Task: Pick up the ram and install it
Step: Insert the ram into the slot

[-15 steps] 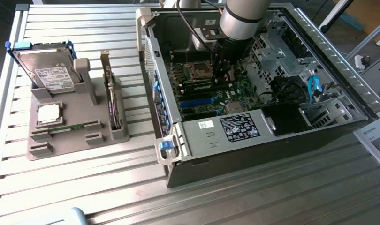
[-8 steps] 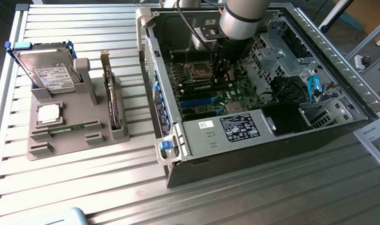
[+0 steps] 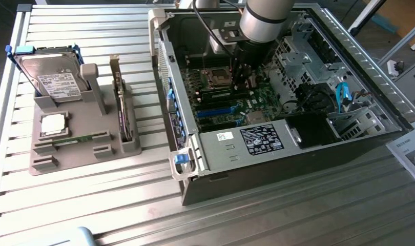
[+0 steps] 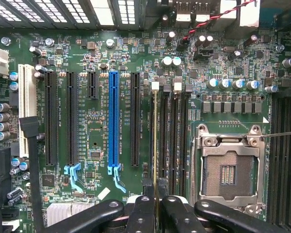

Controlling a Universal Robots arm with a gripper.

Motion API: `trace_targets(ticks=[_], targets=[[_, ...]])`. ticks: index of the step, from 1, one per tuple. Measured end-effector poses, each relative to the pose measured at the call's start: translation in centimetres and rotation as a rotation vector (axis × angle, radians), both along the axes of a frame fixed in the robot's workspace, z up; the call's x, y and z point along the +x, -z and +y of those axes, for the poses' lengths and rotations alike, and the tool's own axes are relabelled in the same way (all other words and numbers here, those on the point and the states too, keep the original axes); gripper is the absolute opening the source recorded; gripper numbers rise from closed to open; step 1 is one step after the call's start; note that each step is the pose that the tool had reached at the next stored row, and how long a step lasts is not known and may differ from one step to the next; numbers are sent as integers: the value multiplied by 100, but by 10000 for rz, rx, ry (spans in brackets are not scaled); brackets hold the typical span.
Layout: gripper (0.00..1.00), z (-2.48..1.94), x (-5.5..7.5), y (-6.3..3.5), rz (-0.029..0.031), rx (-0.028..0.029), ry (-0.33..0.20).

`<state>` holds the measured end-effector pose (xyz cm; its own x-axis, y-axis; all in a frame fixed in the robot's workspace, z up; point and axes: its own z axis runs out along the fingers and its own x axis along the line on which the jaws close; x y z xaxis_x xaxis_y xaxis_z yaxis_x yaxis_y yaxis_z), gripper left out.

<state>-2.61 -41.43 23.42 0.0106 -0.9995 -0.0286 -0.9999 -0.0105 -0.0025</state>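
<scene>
The ram (image 4: 155, 145) shows edge-on as a thin yellowish line, standing in the memory slot nearest the black expansion slots, beside the open CPU socket (image 4: 228, 167). My gripper (image 4: 155, 201) is shut on the ram's near end, one black finger on each side. In the exterior view my gripper (image 3: 240, 77) reaches down inside the open computer case (image 3: 214, 148), over the green motherboard (image 3: 258, 97). There, the stick shows as a dark green strip just below and left of the gripper.
A blue expansion slot (image 4: 113, 121) and black ones lie beside the memory slots. To the exterior view's left, a grey holder (image 3: 47, 159) carries a hard drive (image 3: 54, 77), an upright dark card (image 3: 120, 102), a square silver chip (image 3: 54, 123) and a green strip (image 3: 81, 139). Cables and the drive cage crowd the case's right.
</scene>
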Motion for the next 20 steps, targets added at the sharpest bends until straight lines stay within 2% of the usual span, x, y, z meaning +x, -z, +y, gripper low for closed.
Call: trace_targets(ticks=[12,13,14,16,17,20], targets=[[13,-1,0,39,2,0,0],[14,0,0,40,2,1,0],[20,0,0,40,2,1,0],[20,0,0,41,1,1,0],[26,0,0,41,1,0,0],[26,0,0,34,1,2,1]])
